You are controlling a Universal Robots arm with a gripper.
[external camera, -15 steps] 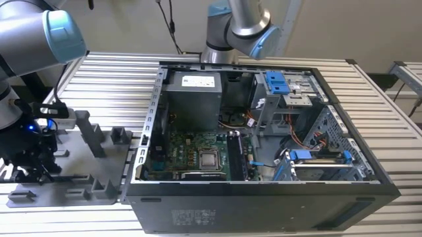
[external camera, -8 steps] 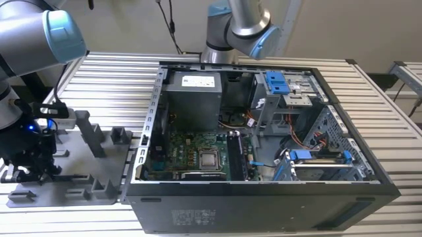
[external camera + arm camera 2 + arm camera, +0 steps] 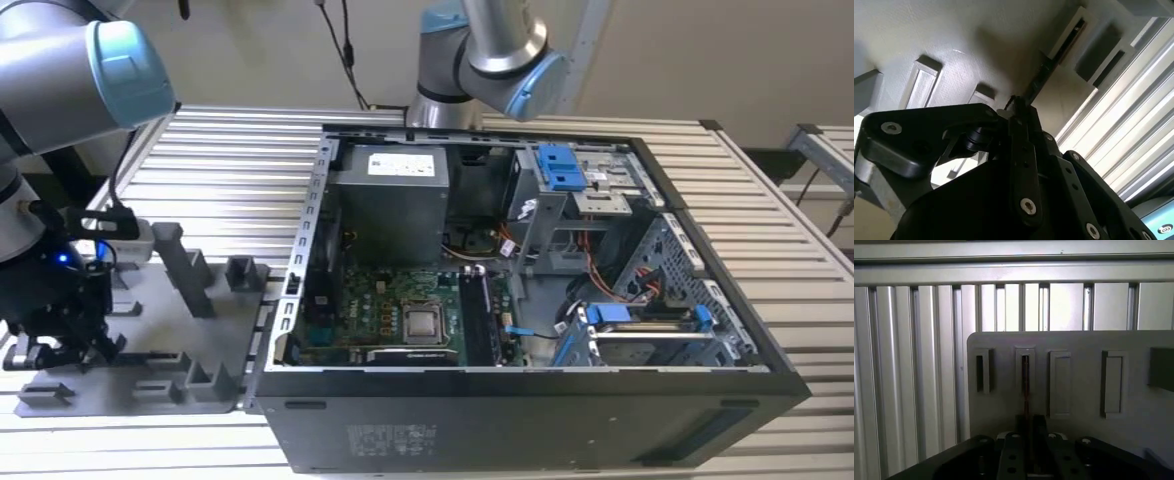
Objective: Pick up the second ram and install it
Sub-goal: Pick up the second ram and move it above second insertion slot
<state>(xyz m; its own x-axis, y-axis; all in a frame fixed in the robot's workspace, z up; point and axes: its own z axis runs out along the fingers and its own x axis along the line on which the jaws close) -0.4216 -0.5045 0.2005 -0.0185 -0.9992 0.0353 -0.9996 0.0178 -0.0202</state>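
Nothing here I can actually read. In the exterior view there's a white sticker point(image 3: 400, 160) on top of the grey power supply point(image 3: 390, 205) with dark print on it, and a block of pale print point(image 3: 388, 441) on the near outer panel of the black computer case point(image 3: 561, 415), both too small to make out. The processor lid point(image 3: 424, 324) on the motherboard point(image 3: 360, 320) shows faint marks, also unreadable; the grey tray point(image 3: 1079, 345) in the first wrist view carries nothing legible.
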